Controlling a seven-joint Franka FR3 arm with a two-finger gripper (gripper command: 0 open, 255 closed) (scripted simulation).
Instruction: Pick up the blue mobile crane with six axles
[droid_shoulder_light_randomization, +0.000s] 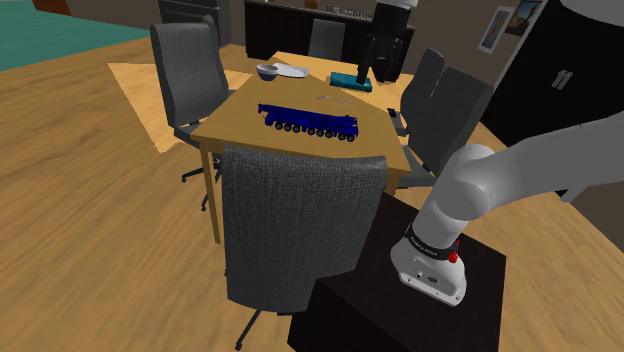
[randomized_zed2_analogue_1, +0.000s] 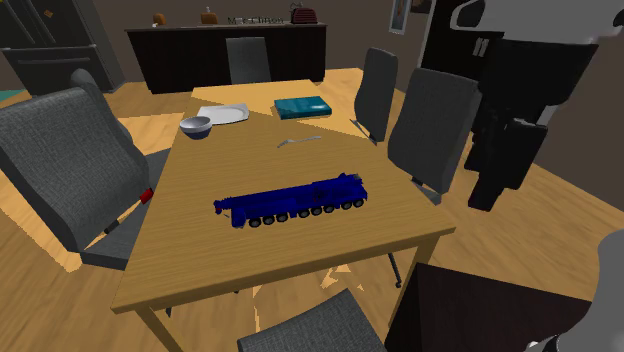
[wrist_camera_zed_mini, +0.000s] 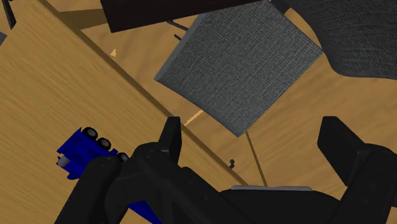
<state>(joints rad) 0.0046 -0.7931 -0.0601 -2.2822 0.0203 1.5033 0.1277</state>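
Observation:
The blue mobile crane (droid_shoulder_light_randomization: 308, 120) lies lengthwise in the middle of the wooden table (droid_shoulder_light_randomization: 240, 125), with its row of black wheels facing the near edge. It also appears in the second exterior view as the crane (randomized_zed2_analogue_1: 290, 203). My black gripper (droid_shoulder_light_randomization: 372, 70) hangs high above the table's far right side in the shoulder view. In the second exterior view the gripper (randomized_zed2_analogue_1: 490, 195) is right of the table, over a grey chair (randomized_zed2_analogue_1: 430, 120). Its fingers (wrist_camera_zed_mini: 172, 137) stand wide apart with nothing between them. One end of the crane (wrist_camera_zed_mini: 79, 149) shows beside the gripper (wrist_camera_zed_mini: 254, 140), well below it.
A bowl (droid_shoulder_light_randomization: 267, 71), a white plate (droid_shoulder_light_randomization: 293, 70), a teal book (droid_shoulder_light_randomization: 352, 82) and a utensil (randomized_zed2_analogue_1: 298, 141) lie at the table's far end. Grey office chairs (droid_shoulder_light_randomization: 300, 225) ring the table, and a dark sideboard (randomized_zed2_analogue_1: 230, 55) stands behind.

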